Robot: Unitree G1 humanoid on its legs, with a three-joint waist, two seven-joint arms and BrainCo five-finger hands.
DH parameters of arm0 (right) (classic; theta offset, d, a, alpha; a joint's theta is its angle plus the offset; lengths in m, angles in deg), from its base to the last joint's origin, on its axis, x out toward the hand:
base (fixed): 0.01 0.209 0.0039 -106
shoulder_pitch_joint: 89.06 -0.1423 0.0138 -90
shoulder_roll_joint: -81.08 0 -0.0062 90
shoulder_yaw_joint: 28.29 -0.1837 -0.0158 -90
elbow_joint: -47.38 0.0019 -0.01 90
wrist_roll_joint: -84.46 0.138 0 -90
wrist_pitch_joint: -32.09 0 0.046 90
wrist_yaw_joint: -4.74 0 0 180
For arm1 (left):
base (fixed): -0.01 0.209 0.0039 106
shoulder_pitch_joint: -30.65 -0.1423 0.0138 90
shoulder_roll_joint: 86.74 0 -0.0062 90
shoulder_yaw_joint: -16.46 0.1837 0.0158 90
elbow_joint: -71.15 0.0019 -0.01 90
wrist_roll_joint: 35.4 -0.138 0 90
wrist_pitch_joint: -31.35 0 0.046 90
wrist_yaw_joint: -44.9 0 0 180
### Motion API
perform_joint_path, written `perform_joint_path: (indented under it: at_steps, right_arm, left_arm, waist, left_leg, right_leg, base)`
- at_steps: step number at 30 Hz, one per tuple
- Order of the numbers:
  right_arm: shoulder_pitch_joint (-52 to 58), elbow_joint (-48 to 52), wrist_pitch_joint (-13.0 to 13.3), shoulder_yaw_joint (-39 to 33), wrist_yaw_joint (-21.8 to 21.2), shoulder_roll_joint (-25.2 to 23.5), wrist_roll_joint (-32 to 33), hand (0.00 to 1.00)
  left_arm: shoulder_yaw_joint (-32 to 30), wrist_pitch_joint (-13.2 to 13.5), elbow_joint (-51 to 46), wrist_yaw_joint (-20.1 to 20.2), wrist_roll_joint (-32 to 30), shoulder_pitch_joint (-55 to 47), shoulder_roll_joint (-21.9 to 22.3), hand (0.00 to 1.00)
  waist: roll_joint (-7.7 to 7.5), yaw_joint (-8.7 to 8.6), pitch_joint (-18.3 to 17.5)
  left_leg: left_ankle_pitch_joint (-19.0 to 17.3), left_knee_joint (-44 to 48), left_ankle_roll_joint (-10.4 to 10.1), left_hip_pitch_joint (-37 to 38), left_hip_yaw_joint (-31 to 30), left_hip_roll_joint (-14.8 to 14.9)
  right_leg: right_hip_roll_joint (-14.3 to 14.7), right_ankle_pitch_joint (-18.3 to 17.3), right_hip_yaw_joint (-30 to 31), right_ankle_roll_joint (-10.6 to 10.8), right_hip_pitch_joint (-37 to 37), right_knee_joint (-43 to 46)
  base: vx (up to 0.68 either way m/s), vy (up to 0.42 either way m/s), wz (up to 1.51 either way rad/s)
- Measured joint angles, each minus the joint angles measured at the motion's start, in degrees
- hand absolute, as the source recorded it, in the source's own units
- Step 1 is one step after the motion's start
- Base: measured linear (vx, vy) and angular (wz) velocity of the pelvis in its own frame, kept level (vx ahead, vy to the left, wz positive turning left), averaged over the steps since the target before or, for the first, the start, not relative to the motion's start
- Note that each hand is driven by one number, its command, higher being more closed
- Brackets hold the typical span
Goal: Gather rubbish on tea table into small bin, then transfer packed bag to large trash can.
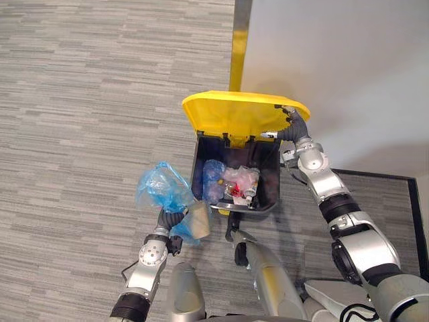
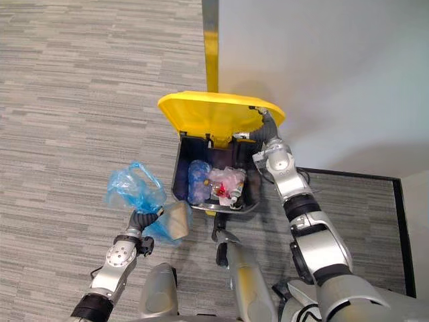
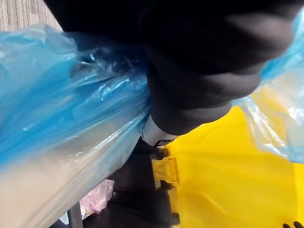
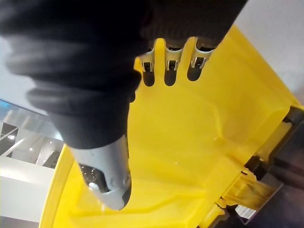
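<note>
The large trash can (image 1: 271, 176) stands on the floor with its dark body open and its yellow lid (image 1: 234, 114) tipped up. My right hand (image 1: 293, 127) holds the lid up at its far right rim, open, with fingers and thumb (image 4: 107, 175) on the inner side. Inside the can lie a blue bag and pink and clear rubbish (image 1: 234, 182). My left hand (image 1: 171, 219) is shut on the gathered neck of a blue plastic bag (image 1: 161, 188), held just left of the can's front corner. A brownish item (image 1: 199, 220) shows through the bag (image 3: 71, 118).
A white wall (image 1: 348, 60) with a brass-coloured strip (image 1: 238, 40) rises right behind the can. Grey striped carpet edged by black skirting (image 1: 402, 201) lies to the right. Grey striped carpet (image 1: 80, 100) stretches to the left.
</note>
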Motion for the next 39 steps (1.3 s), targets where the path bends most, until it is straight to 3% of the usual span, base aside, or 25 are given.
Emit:
perform_joint_path:
  at_steps: [1,2,6,14,26,33,39]
  right_arm:
    - [-1.02,-1.03,-0.03,-0.01,-0.06,0.23,-0.01,0.00]
    - [-2.21,-1.86,-0.06,-0.02,-0.08,-0.21,-0.02,0.00]
    - [-2.67,-2.54,-0.12,-0.44,-0.09,-0.60,-0.01,0.00]
    - [-2.61,-4.07,-0.26,-0.45,-0.08,-1.24,-0.01,0.00]
    - [-3.13,-1.94,-0.23,1.43,-0.14,-2.15,-0.14,0.00]
    - [-7.02,0.30,-0.23,3.72,-0.39,-2.11,-0.16,0.00]
    - [-8.21,1.11,-0.23,4.55,-0.41,-1.00,-0.16,0.00]
  left_arm:
    - [-0.21,0.23,-0.58,-0.10,0.43,0.00,0.40,1.00]
    - [0.31,0.45,-1.29,-0.01,0.92,0.06,0.02,1.00]
    - [1.31,0.44,-2.70,0.96,1.07,0.04,-0.12,1.00]
    - [4.68,1.20,-11.83,1.78,4.87,0.43,-1.68,1.00]
    - [12.81,2.78,-19.70,2.05,6.51,10.85,-2.54,1.00]
    - [15.45,2.78,-19.30,0.51,6.35,19.74,-2.61,1.00]
    - [16.69,2.61,-11.49,-1.89,4.89,27.84,-2.28,1.00]
  waist:
    - [0.26,0.22,0.76]
    - [0.47,1.54,0.80]
    - [0.07,1.36,1.16]
    - [-0.36,1.55,1.34]
    - [-0.99,1.43,1.63]
    - [-2.55,0.07,2.97]
    - [-2.55,-0.31,3.18]
  left_leg:
    - [0.38,1.19,-1.33,-0.28,-0.81,0.38]
    - [0.40,2.42,-1.00,-2.04,-0.69,-0.16]
    - [0.05,3.45,-0.06,-3.14,-0.77,-0.87]
    - [0.03,5.30,-0.13,-4.14,-0.59,-2.65]
    - [-0.62,7.50,0.98,-5.69,0.41,-4.04]
    - [-0.96,9.31,1.36,-7.82,0.54,-4.13]
    - [-1.51,11.39,1.84,-10.63,0.62,-4.09]
  right_leg:
    - [0.27,-1.36,0.03,1.87,0.87,-1.18]
    - [0.41,-0.36,-1.33,2.50,0.90,-3.75]
    - [-0.21,2.21,-3.02,1.11,0.98,-5.13]
    - [-2.39,4.65,-2.55,3.79,2.80,-7.44]
    - [-3.30,7.08,-0.92,3.81,2.74,-9.26]
    - [-3.33,7.70,-0.41,4.36,1.27,-9.29]
    - [-3.47,8.36,0.09,4.95,-0.81,-9.17]
  base:
    - [0.01,-0.131,0.23]
    - [-0.03,-0.126,-0.20]
    - [-0.02,-0.033,-0.06]
    - [-0.06,0.100,0.07]
    - [-0.02,0.067,-0.03]
    - [-0.02,0.009,-0.01]
    - [-0.04,0.017,-0.03]
